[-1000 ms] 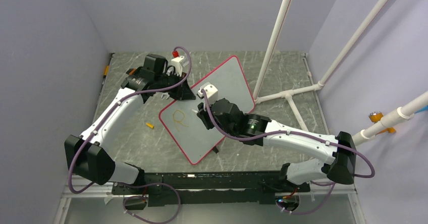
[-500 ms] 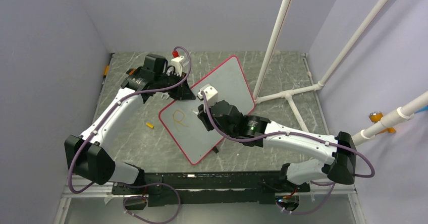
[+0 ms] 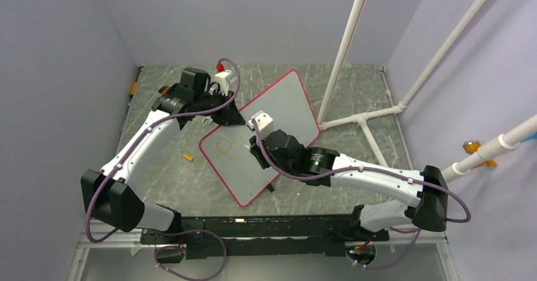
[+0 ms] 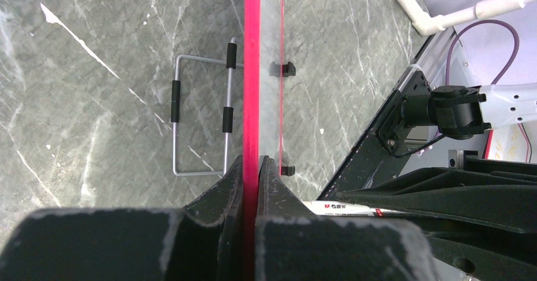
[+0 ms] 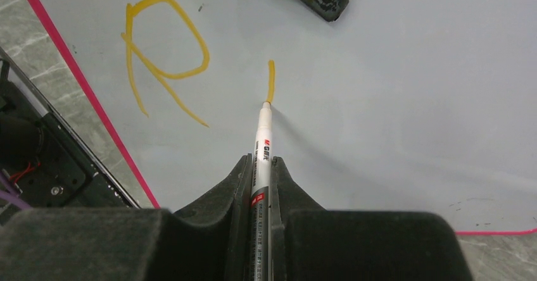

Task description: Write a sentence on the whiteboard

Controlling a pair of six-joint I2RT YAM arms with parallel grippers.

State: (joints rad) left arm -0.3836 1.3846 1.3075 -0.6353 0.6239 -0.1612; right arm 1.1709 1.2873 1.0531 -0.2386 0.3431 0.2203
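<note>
Orange-yellow marker strokes: your sentence is just an R plus one line on the pale red-rimmed whiteboard. Your left gripper pinches the rim to steady it; right gripper clamps the white marker pen, tip touching.

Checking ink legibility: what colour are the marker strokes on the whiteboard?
Orange-yellow strokes, clearest in the right wrist view.

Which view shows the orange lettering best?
Right wrist: the lettering, an R plus one short stroke, is large and sharp. Top external shows it tiny; left wrist shows only the red rim of the whiteboard.
</note>
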